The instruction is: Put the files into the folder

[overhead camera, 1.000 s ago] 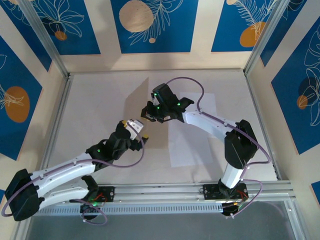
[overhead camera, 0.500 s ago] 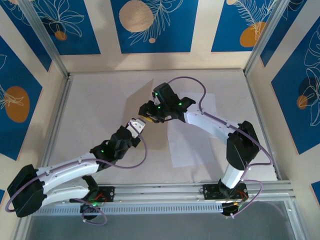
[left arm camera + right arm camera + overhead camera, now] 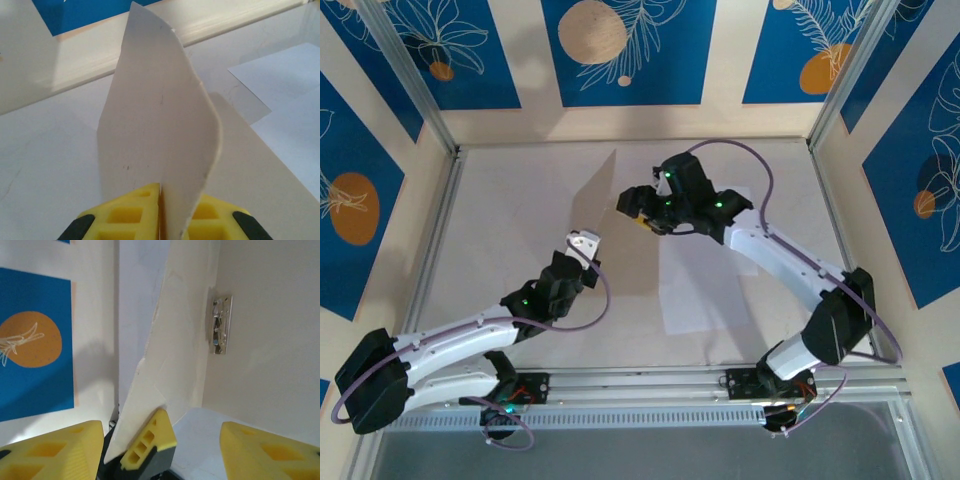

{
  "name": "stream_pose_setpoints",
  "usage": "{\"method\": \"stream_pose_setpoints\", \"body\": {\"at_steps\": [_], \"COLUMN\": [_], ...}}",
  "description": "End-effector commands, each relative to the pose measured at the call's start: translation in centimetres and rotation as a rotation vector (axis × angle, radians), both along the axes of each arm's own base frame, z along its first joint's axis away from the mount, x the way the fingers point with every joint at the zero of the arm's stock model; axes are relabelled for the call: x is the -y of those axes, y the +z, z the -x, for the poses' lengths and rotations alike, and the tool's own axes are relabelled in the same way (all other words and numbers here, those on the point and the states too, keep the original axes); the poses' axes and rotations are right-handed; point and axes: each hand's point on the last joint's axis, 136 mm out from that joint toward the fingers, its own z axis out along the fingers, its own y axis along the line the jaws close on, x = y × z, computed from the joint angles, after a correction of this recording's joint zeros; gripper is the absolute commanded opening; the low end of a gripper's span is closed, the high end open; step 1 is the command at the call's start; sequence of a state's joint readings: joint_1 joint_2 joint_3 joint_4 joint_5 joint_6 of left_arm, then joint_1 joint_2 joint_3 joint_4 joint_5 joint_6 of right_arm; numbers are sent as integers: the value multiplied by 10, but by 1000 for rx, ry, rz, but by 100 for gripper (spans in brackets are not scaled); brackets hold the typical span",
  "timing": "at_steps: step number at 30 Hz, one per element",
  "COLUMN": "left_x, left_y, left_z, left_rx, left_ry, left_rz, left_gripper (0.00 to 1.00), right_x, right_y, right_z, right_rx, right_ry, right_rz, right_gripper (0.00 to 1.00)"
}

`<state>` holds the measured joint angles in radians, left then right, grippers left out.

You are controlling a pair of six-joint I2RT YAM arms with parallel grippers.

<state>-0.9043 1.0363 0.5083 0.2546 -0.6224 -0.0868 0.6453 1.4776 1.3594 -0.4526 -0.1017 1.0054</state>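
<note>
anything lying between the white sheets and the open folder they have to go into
Nothing visible does. The files lie flat right beside the folder's bare inner leaf. The left pincer holds the cover upright on the far side, and the open right pincer hovers beside it.

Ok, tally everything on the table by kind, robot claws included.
Folder: 1
Metal clip: 1
White sheets: 2, overlapping
Claws: 2, left claw and right claw
Total: 6
</note>
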Motion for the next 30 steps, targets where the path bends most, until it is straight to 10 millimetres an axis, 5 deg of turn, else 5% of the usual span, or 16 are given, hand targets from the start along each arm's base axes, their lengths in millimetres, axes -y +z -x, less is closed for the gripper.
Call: {"method": "stream_pose_setpoints", "body": {"at_steps": [1, 14, 22, 30], "left_x": [-5, -21, -26, -65], "left_y": [14, 25, 23, -1], "left_z": [-3, -16, -14, 0], "left_rx": [4, -45, -47, -14], "left_ry": [56, 127, 115, 224], "left_rz": [168, 451, 521, 497], "left_gripper": [10, 7, 8, 10], "right_x": [31, 115, 128, 129], "right_y": [-8, -30, -42, -52], "right_z": [7, 20, 25, 27], "right_rx": [-13, -60, -98, -126], "right_ry": [-32, -183, -182, -171], "right_rz": [47, 34, 29, 49], "right_gripper": [64, 64, 66, 66]}}
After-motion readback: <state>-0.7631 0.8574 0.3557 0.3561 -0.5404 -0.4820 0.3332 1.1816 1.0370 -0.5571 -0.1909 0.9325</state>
